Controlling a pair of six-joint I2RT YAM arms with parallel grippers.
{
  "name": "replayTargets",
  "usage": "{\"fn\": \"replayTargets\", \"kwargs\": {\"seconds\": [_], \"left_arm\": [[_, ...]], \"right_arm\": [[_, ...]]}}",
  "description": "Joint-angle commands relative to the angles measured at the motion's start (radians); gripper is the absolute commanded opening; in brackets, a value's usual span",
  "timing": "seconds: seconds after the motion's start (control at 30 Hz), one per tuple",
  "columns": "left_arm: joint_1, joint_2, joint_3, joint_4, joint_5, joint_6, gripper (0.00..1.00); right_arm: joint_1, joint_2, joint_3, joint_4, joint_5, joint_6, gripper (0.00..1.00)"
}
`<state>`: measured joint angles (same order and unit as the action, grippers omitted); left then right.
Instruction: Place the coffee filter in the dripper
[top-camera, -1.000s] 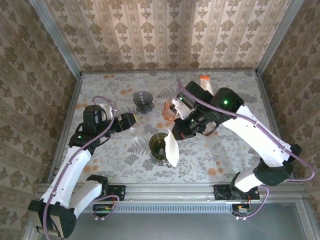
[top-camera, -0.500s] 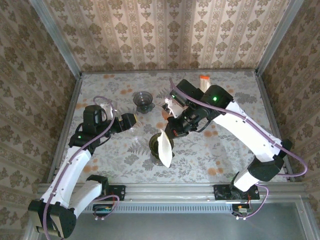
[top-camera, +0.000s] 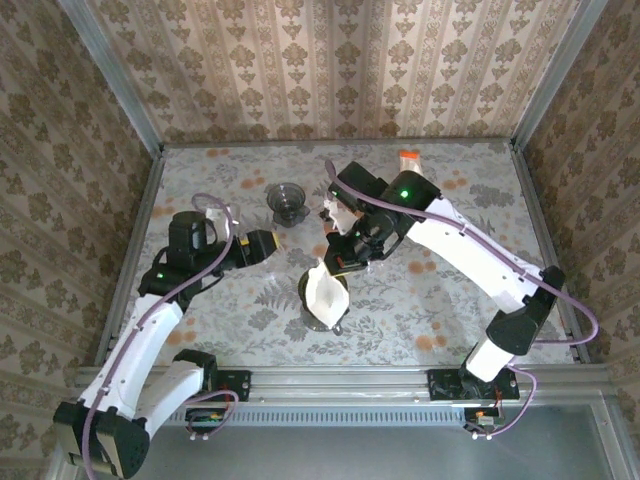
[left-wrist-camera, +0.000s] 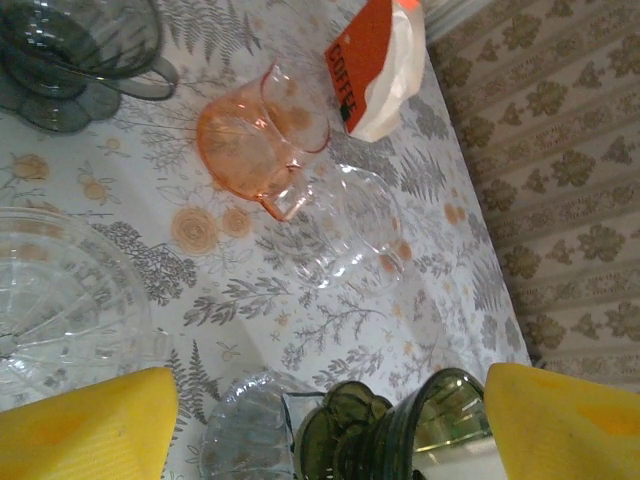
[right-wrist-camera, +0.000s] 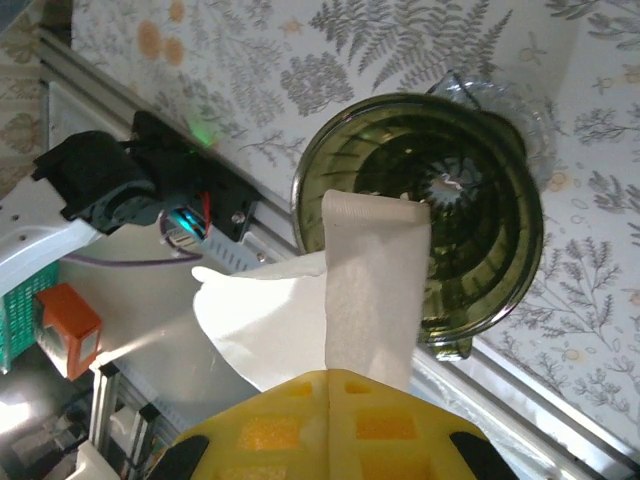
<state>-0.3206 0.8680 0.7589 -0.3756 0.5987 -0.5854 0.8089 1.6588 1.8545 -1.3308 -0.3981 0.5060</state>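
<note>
The green glass dripper (top-camera: 318, 312) stands on a clear glass server near the front middle. The white paper coffee filter (top-camera: 326, 289) hangs right over its mouth, pinched at the top edge by my right gripper (top-camera: 338, 262), which is shut on it. In the right wrist view the filter (right-wrist-camera: 340, 300) droops from the yellow fingers (right-wrist-camera: 400, 425), its folded tip above the dripper (right-wrist-camera: 470, 200) opening. My left gripper (top-camera: 264, 245) stands open just left of the dripper. In the left wrist view the dripper (left-wrist-camera: 420, 430) sits between the wide-spread yellow fingertips (left-wrist-camera: 90, 430).
A dark grey dripper (top-camera: 288, 203) stands at the back. A pink one (left-wrist-camera: 262, 140) and a clear glass one (left-wrist-camera: 350, 225) sit behind the right arm. A coffee bag (top-camera: 408, 157) lies by the back wall. More clear glassware (left-wrist-camera: 50, 300) sits by the left gripper.
My right gripper has moved down and a little left with the filter, bringing it closer to the green dripper's mouth. The left arm has barely moved.
</note>
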Motion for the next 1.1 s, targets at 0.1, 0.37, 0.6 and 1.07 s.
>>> {"fn": "replayTargets", "kwargs": {"seconds": [0.1, 0.37, 0.6, 1.07], "left_arm": [[-0.123, -0.046, 0.047, -0.046, -0.023, 0.097, 0.80], [-0.197, -0.079, 0.056, -0.095, -0.023, 0.149, 0.82], [-0.273, -0.095, 0.087, -0.075, -0.019, 0.183, 0.83], [-0.543, 0.028, 0.165, -0.128, -0.201, 0.313, 0.76]], "right_arm": [[-0.005, 0.021, -0.015, 0.001, 0.111, 0.020, 0.00], [-0.004, 0.032, -0.030, 0.030, 0.164, 0.025, 0.00], [-0.003, 0.040, -0.031, 0.041, 0.177, 0.028, 0.00], [-0.003, 0.040, -0.026, 0.046, 0.180, 0.029, 0.00]]}}
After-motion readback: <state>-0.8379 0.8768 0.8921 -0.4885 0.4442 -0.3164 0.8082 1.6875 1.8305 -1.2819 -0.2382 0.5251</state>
